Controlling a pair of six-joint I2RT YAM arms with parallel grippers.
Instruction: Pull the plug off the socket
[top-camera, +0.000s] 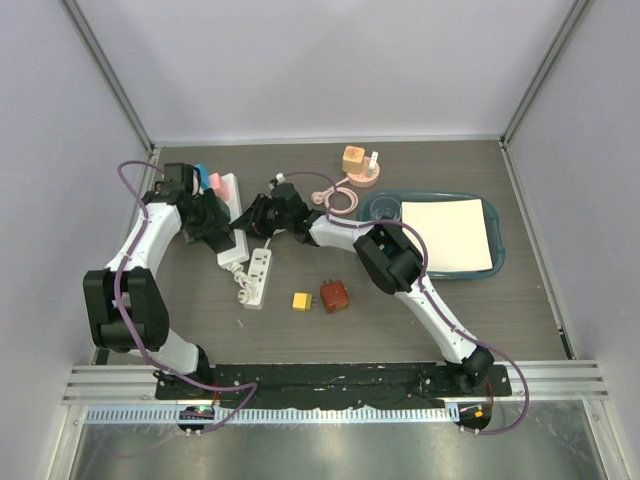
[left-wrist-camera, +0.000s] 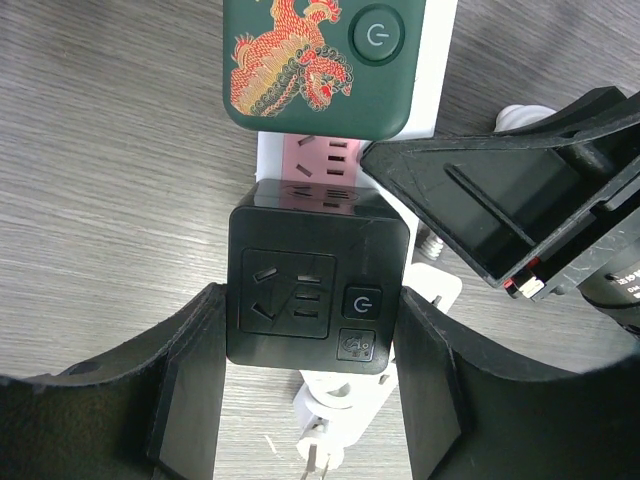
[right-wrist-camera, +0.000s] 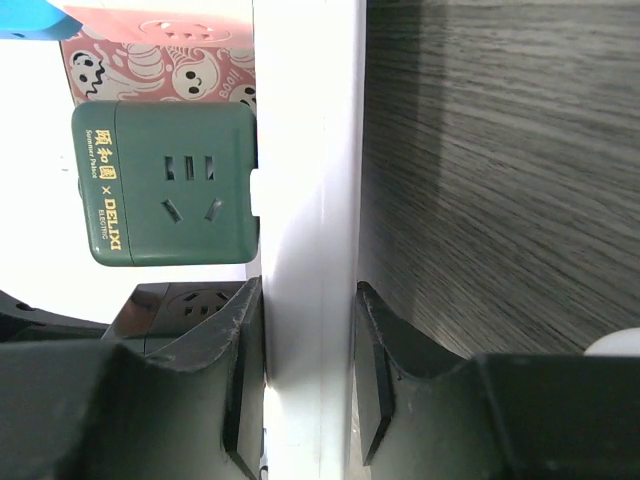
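Plug: black cube adapter (left-wrist-camera: 315, 290), seated in the white power strip (right-wrist-camera: 300, 150) at the far left of the table (top-camera: 420, 320), just beside a green adapter (right-wrist-camera: 165, 180).
Left gripper (left-wrist-camera: 312, 320): fingers pressed against the plug's two side faces, grasping it.
Right gripper (right-wrist-camera: 308, 290): clamped across the strip's body from the right, close to the plug, bracing it.
Stage: both holds appear set; the plug is not yet drawn out.
Risk, slip: the smooth cube faces may slide through the pads under an oblique pull.
Risk, lift: the strip may rise with the plug if the narrow right-hand clamp gives way.
Risk, collision: the grippers work close together, and the green adapter could be knocked.
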